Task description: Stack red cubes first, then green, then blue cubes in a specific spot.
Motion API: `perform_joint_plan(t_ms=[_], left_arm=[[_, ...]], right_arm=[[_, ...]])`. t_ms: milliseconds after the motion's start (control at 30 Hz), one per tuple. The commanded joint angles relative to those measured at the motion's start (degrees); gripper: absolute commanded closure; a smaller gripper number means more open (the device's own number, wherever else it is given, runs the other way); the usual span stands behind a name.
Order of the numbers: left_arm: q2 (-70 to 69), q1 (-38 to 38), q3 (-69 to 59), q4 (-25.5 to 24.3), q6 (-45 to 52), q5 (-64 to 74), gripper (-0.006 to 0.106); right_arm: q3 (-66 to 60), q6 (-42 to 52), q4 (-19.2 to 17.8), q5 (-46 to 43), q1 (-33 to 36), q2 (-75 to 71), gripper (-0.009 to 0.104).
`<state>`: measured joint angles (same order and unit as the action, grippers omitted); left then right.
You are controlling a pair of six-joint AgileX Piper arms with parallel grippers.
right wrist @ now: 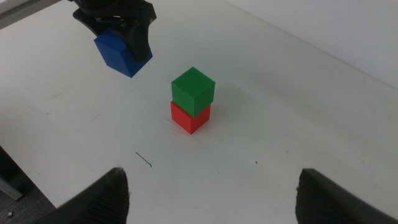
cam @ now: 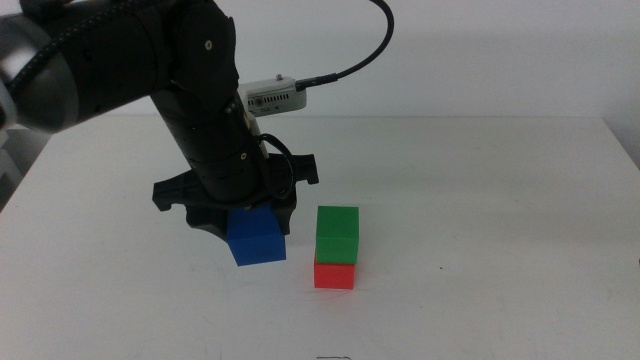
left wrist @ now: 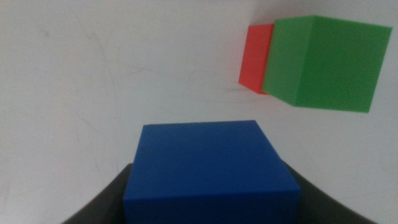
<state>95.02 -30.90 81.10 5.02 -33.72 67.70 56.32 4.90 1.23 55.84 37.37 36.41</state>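
Green cube tops red cube; left hand, pinching blue cube, hangs at their nine o'clock, unstacked; right hand waits spread.

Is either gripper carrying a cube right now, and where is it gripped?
Yes. The left gripper holds the blue cube by its upper part, lifted beside the green cube on the red cube. The right gripper is open, holding nothing.

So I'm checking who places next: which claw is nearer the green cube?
Left. The left claw, shut on the blue cube, hangs just beside the green cube, which sits on the red cube. The right claw waits open, farther back.
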Motion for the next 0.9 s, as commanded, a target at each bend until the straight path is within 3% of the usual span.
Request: perform_joint_plan(t_ms=[0,467,867], left_arm=[[-2.42,-0.49,1.65,-0.22,-0.89,-1.87,0.096],[11.03,-4.61,21.64,-0.38,3.21,7.92,0.096],[15.58,-6.29,26.75,-0.44,3.66,7.07,0.096]], right_arm=[[1.37,0.77,-0.44,-4.16,-0.28,0.17,0.013],[1.37,0.77,-0.49,-4.16,-0.28,0.17,0.013],[1.37,0.77,-0.49,-4.1,-0.28,0.17,0.013]])
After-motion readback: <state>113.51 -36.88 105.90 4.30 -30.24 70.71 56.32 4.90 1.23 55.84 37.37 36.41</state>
